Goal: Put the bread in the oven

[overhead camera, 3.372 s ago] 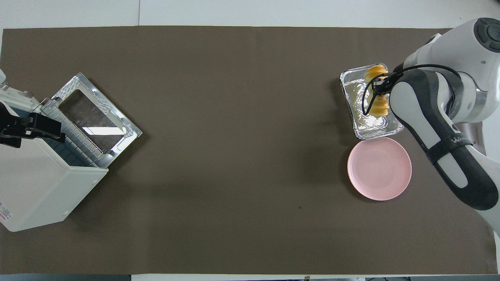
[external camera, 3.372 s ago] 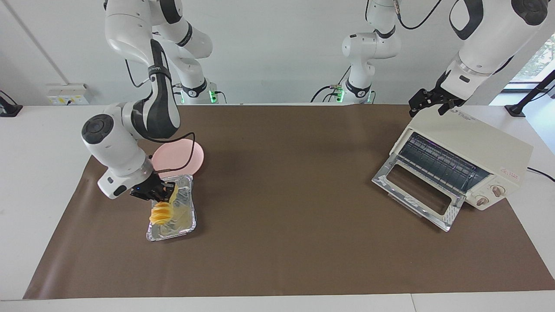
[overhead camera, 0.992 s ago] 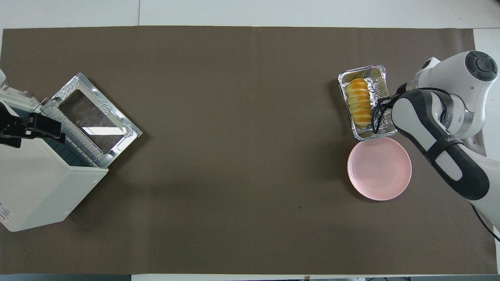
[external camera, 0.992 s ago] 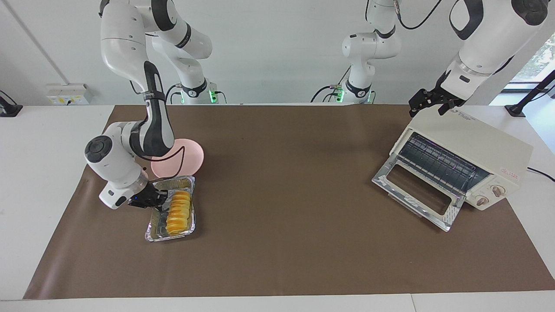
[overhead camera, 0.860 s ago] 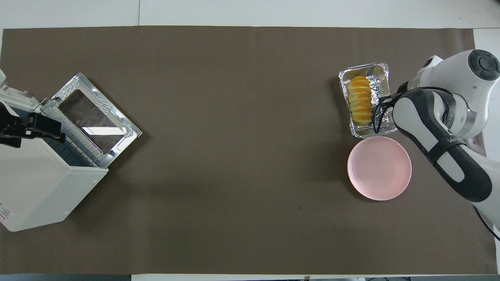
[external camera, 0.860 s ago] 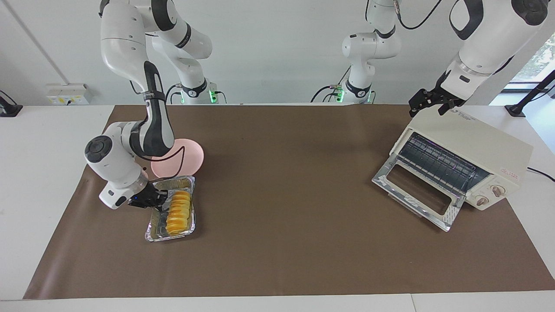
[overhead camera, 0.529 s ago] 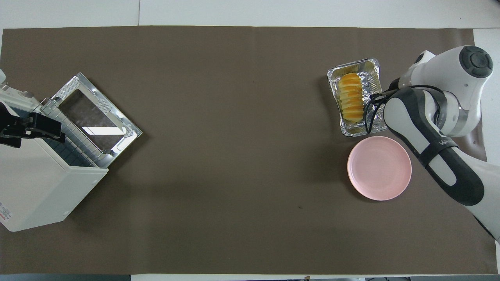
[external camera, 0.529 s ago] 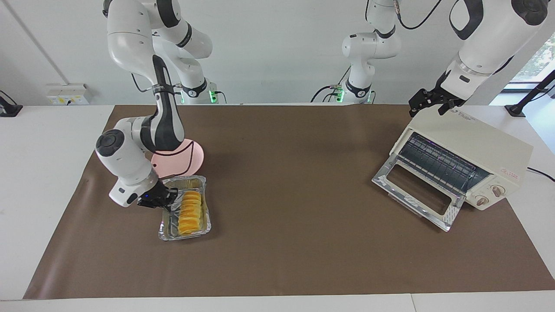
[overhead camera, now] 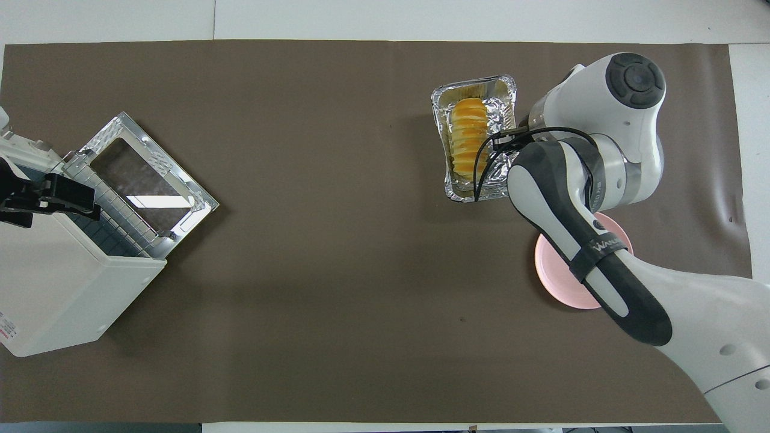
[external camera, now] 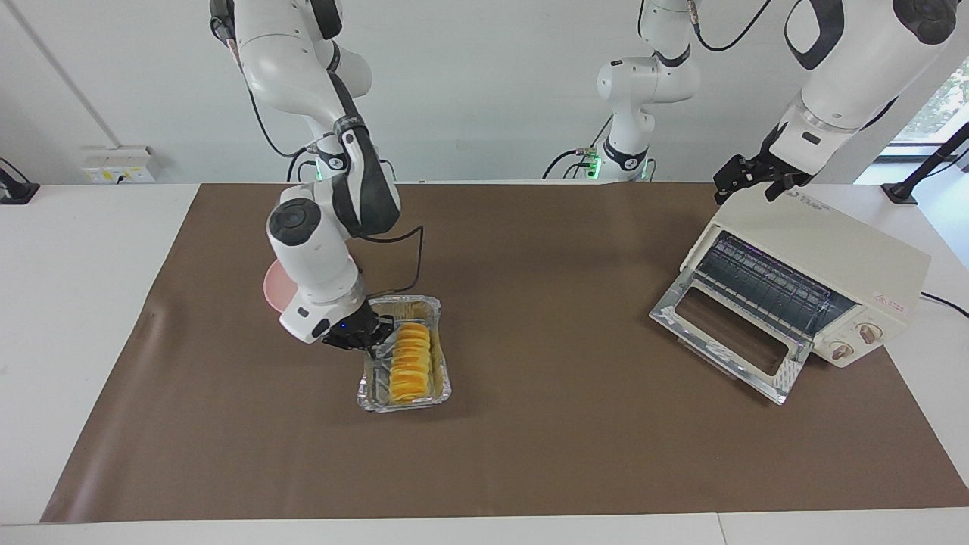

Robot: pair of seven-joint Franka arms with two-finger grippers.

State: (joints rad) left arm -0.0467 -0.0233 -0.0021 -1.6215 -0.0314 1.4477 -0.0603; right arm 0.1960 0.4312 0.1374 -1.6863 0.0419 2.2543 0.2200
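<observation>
The bread (external camera: 411,362) (overhead camera: 469,139), a ridged golden loaf, lies in a silver foil tray (external camera: 405,405) (overhead camera: 475,87) near the middle of the brown mat. My right gripper (external camera: 375,341) is shut on the tray's long rim, on the side toward the right arm's end of the table. The cream oven (external camera: 833,250) (overhead camera: 54,282) stands at the left arm's end. Its glass door (external camera: 727,333) (overhead camera: 144,180) is dropped open and its wire rack shows. My left gripper (external camera: 746,182) (overhead camera: 42,195) waits open over the oven's top edge.
A pink plate (external camera: 271,291) (overhead camera: 550,270) lies on the mat under the right arm, nearer to the robots than the tray. Bare brown mat stretches between the tray and the oven door.
The bread, held over the tray at first, now lies in it. Over the last second the right gripper has carried the tray by its rim toward the oven's end. The left arm has not moved.
</observation>
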